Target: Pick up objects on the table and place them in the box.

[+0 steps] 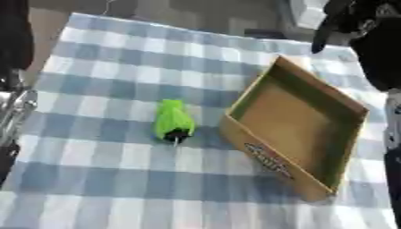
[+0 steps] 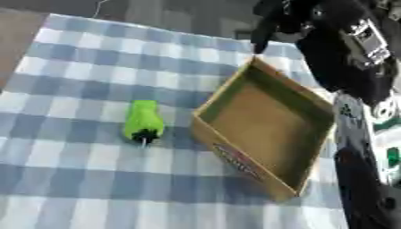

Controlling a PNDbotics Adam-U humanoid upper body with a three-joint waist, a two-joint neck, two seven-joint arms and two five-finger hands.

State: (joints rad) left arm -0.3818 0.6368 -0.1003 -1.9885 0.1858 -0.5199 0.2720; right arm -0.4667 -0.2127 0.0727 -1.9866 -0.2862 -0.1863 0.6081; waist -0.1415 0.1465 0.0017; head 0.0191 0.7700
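A bright green object point(image 1: 173, 120) with a black tip at its near end lies on the blue-and-white checked cloth point(image 1: 117, 71), just left of the box. The open cardboard box point(image 1: 300, 123) stands at the right, turned at an angle, and its inside shows nothing. My right hand point(image 2: 275, 20) hangs above the box's far corner, black fingers point(image 1: 320, 41) pointing sideways and relaxed, holding nothing. My left arm point(image 1: 15, 105), black with a silver joint, shows only at the left edge of the left eye view, well away from the green object.
My right forearm point(image 2: 344, 58) with silver parts runs down the right side next to the box. Beyond the cloth's far edge there is a dark floor and a pale object point(image 1: 305, 13). Bare cloth lies left of and in front of the green object.
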